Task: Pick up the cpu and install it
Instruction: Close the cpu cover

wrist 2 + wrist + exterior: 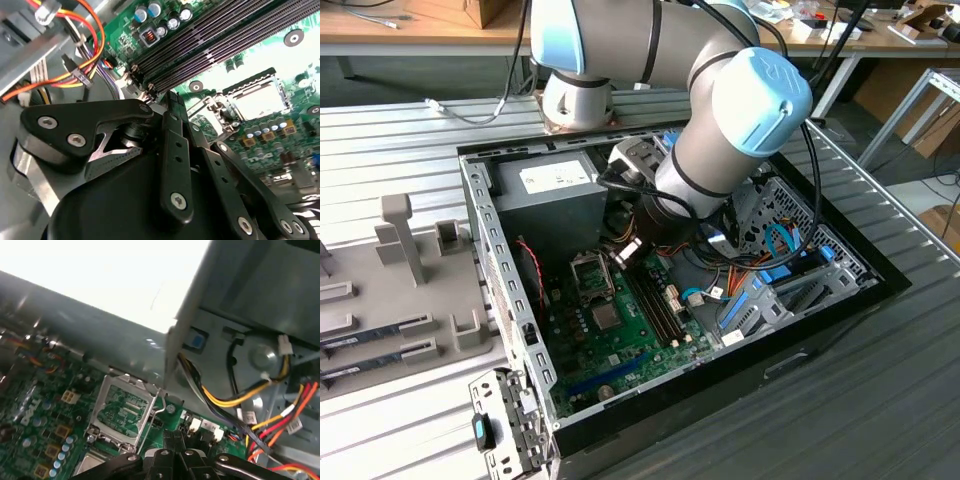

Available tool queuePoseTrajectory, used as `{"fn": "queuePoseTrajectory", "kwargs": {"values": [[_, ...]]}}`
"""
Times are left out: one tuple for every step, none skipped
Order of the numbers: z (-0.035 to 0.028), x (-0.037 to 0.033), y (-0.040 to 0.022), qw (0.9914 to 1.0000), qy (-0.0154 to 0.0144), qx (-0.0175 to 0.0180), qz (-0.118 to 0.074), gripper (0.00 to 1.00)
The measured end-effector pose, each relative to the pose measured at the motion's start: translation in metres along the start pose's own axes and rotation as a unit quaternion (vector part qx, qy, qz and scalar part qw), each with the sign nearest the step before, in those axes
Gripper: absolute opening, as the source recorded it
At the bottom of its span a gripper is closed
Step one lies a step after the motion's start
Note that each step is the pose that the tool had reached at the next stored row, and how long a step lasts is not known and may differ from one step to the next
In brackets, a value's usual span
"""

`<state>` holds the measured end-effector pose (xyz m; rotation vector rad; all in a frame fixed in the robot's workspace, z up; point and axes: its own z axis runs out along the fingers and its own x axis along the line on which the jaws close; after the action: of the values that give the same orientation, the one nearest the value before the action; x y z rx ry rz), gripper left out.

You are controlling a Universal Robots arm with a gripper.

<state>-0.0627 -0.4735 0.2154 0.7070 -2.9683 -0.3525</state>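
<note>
The cpu point(607, 317), a small silvery-grey square, lies flat on the green motherboard point(620, 350) inside the open computer case. A corner of it also shows in the first wrist view point(94, 466). Directly behind it a hinged metal frame point(592, 272) point(125, 410) stands open, with a thin lever point(152, 420) raised beside it. My gripper point(632, 252) hangs just above the board, on the exterior view's right of the frame and close to the memory slots. In both wrist views its black fingers point(173, 100) point(175, 440) are shut together, and I see nothing between them.
A grey power-supply box point(555, 185) sits at the back of the case. Bundled coloured cables point(240, 400) point(75, 60) run close to the gripper. Long dark memory slots point(655, 300) point(210, 45) and a drive cage point(790, 270) lie to the exterior view's right. A grey tray point(410, 290) stands outside.
</note>
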Motion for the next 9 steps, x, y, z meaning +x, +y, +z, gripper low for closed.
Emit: {"fn": "queuePoseTrajectory", "kwargs": {"values": [[0.0, 0.0, 0.0, 0.99995, 0.0018, -0.001, -0.01, 0.11], [0.0001, 0.0, -0.0001, 0.99974, 0.004, -0.0024, -0.022, 0.11], [0.0001, -0.0003, -0.0002, 0.99953, 0.0053, -0.0035, -0.03, 0.11], [0.0001, -0.0009, -0.0005, 0.99929, 0.0065, -0.0045, -0.037, 0.11], [0.0001, -0.0016, -0.0009, 0.99902, 0.0075, -0.0059, -0.043, 0.11], [0.0001, -0.0023, -0.0012, 0.9988, 0.0081, -0.0073, -0.048, 0.11], [0.0, -0.0038, -0.002, 0.99845, 0.0088, -0.0099, -0.054, 0.11], [0.0, -0.0051, -0.0025, 0.99829, 0.0085, -0.0119, -0.057, 0.11], [0.0001, -0.0065, -0.0027, 0.99808, 0.0075, -0.0154, -0.06, 0.11]]}}
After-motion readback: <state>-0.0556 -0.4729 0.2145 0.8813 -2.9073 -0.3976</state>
